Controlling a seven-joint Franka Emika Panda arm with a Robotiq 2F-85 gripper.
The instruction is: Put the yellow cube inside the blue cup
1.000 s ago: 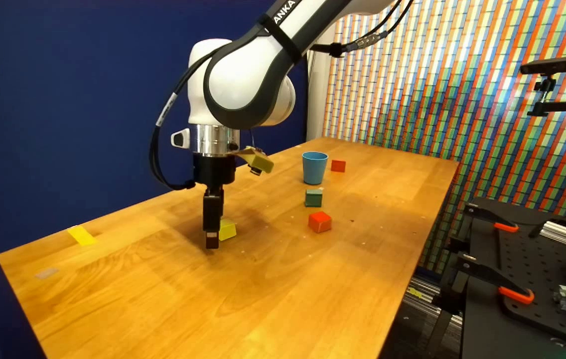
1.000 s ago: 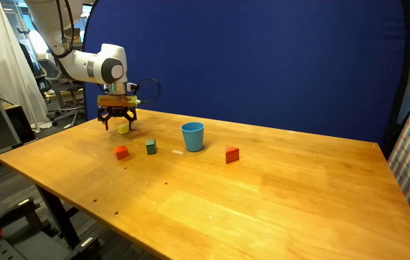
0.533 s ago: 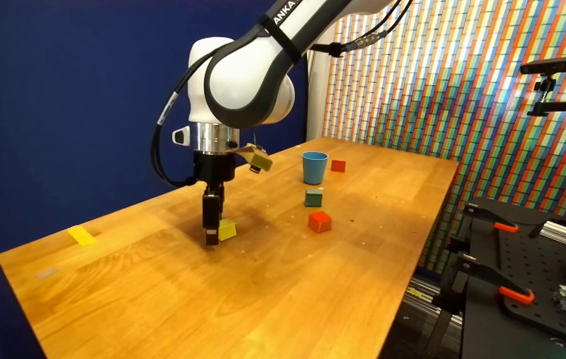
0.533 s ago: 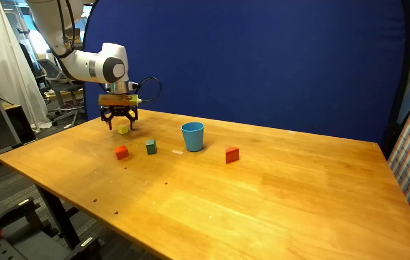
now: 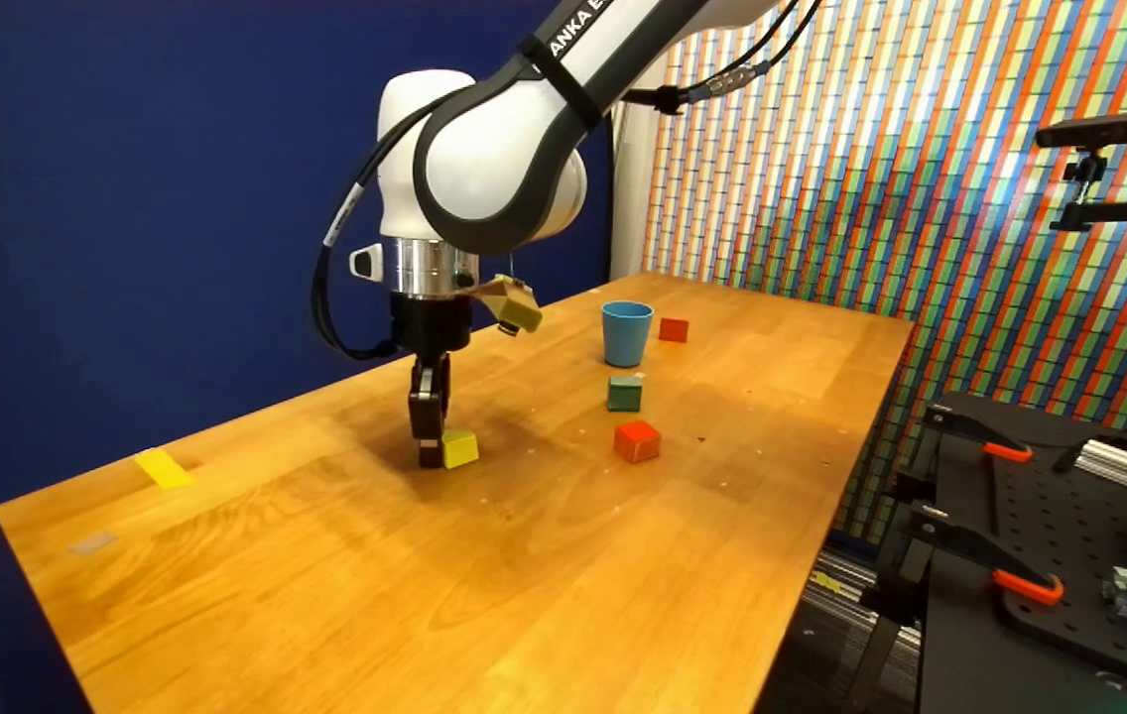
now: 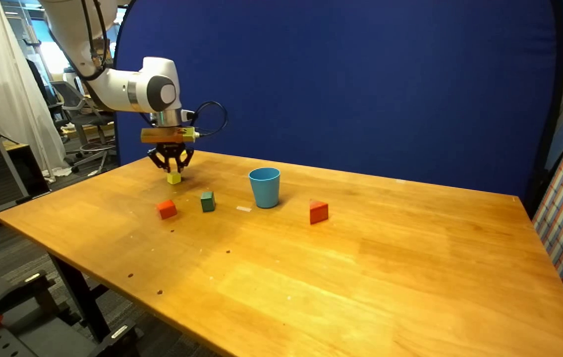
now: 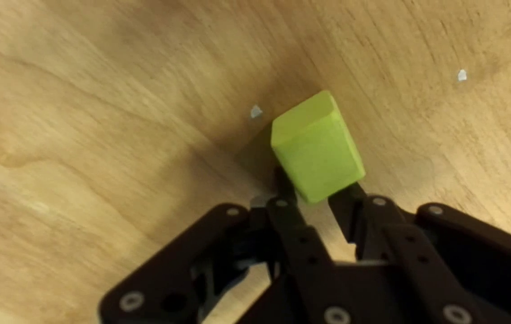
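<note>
Wrist view: the pincer (image 7: 314, 195) reaches in from the near edge with its two dark fingers (image 7: 344, 210) set close together, a slim gap between them. They stand at either side of the near corner of the cube (image 7: 318, 150), whose yellow bulk juts out to the far side. Cube and fingers seem to touch, but whether that corner is truly pinched I cannot tell. The cube is turned at a slant to the pincer, its top and far side showing. Whether it rests on the worktop (image 7: 80, 112) or hangs just above, I cannot tell either.

In an exterior view the arm (image 6: 118, 91) reaches in from the left, pincer pointing straight down, the cube at its fingertips at the far left of the worktop. Well apart from it, to the right in both exterior views, stands the cup (image 6: 265, 191), light blue and upright. Nearer than the cube lies the red block (image 6: 166, 209); the green block (image 6: 207, 202) is between it and the cup, and a pale strip (image 6: 243, 208) lies flat near the cup. The wedge (image 6: 318, 213), red, is to the right of the cup and a little nearer. In an exterior view a yellow strip (image 5: 164, 468) lies at the left end, by the edge along the blue backdrop (image 5: 127, 198).
</note>
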